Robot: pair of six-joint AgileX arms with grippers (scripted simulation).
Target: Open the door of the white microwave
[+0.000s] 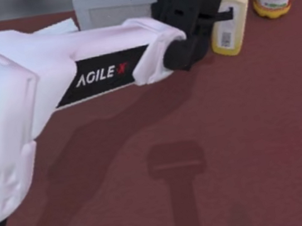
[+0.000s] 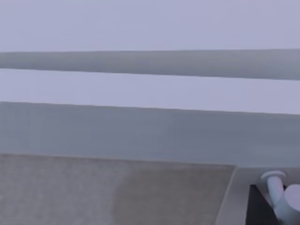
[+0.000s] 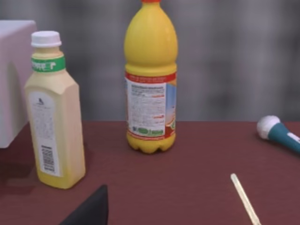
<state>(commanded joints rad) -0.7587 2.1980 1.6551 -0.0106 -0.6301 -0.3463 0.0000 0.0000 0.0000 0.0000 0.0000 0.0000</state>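
White microwave (image 1: 116,4) sits at the top view's upper centre with the left gripper (image 1: 196,11) pressed up to its door (image 2: 112,192), finger state unreadable, so pulling outward likely comes next.

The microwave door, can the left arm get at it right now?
Probably yes: the left tool is already up against the white microwave, and the left wrist view shows the door close, with nothing between.

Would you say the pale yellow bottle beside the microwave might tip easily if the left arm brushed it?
Probably yes: the pale yellow bottle is tall on a narrow base. Its flat sides suggest it would slide or topple, not roll. The left pincer sits close beside it in the top view.
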